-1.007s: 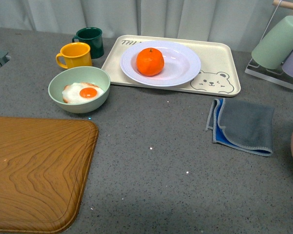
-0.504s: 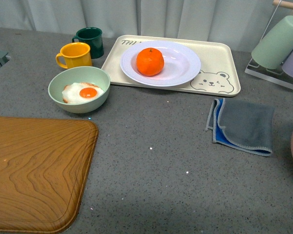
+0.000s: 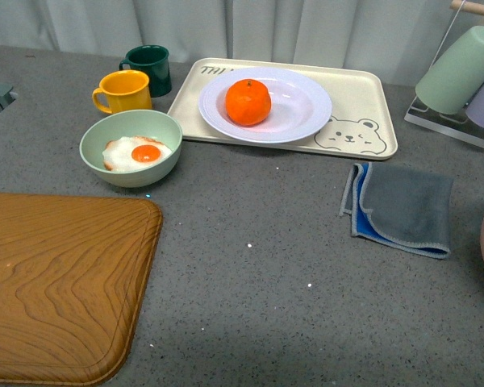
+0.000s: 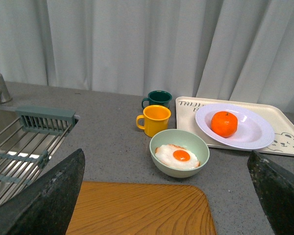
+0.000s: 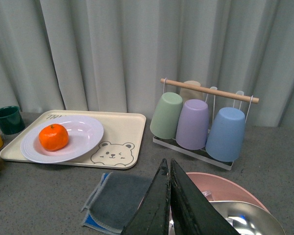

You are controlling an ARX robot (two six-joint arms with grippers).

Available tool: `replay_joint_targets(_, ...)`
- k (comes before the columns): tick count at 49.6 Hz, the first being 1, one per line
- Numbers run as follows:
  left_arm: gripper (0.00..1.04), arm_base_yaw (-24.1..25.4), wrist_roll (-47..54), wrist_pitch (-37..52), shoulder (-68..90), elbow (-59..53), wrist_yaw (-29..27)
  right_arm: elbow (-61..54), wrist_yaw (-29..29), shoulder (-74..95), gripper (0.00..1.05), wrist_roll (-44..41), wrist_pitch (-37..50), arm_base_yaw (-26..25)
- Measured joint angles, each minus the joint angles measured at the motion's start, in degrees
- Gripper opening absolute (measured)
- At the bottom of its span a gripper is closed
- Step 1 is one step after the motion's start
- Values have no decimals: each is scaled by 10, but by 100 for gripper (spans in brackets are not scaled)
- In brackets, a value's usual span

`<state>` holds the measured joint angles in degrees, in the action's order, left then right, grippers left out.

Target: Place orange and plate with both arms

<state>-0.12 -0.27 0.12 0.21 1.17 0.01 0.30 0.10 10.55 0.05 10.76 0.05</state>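
Observation:
The orange (image 3: 248, 101) sits in the white plate (image 3: 306, 113), which rests on the cream bear tray (image 3: 363, 105) at the back of the counter. Both also show in the left wrist view, orange (image 4: 224, 124) and plate (image 4: 257, 134), and in the right wrist view, orange (image 5: 53, 137) and plate (image 5: 83, 132). Neither gripper shows in the front view. My left gripper (image 4: 169, 196) is open and empty, well short of the plate, above the wooden board. My right gripper (image 5: 167, 196) is shut and empty, above the pink bowl and far from the plate.
A pale green bowl (image 3: 105, 161) with a fried egg, a yellow mug (image 3: 123, 91) and a dark green mug (image 3: 149, 68) stand left of the tray. A wooden board (image 3: 56, 282) lies front left. A grey cloth (image 3: 403, 205), a cup rack (image 5: 201, 122) and a pink bowl (image 5: 220, 188) are right.

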Motion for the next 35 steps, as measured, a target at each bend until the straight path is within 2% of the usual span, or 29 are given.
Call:
replay_joint_targets(4, 98, 0, 0, 0, 0, 0, 0, 0, 0, -15, 1, 0, -16, 0)
replay_joint_targets(8, 98, 0, 0, 0, 0, 0, 0, 0, -1, -76, 1, 0, -97, 0)
replay_joint_targets(14, 98, 0, 0, 0, 0, 0, 0, 0, -2, -103, 2, -1, -106, 0)
replay_joint_targets(22, 98, 0, 0, 0, 0, 0, 0, 0, -2, -103, 36, 0, -107, 0)
replay_joint_targets(30, 98, 0, 0, 0, 0, 0, 0, 0, -2, -103, 61, 0, -107, 0)
replay_joint_targets(35, 98, 0, 0, 0, 0, 0, 0, 0, -2, -103, 84, 0, -107, 0)
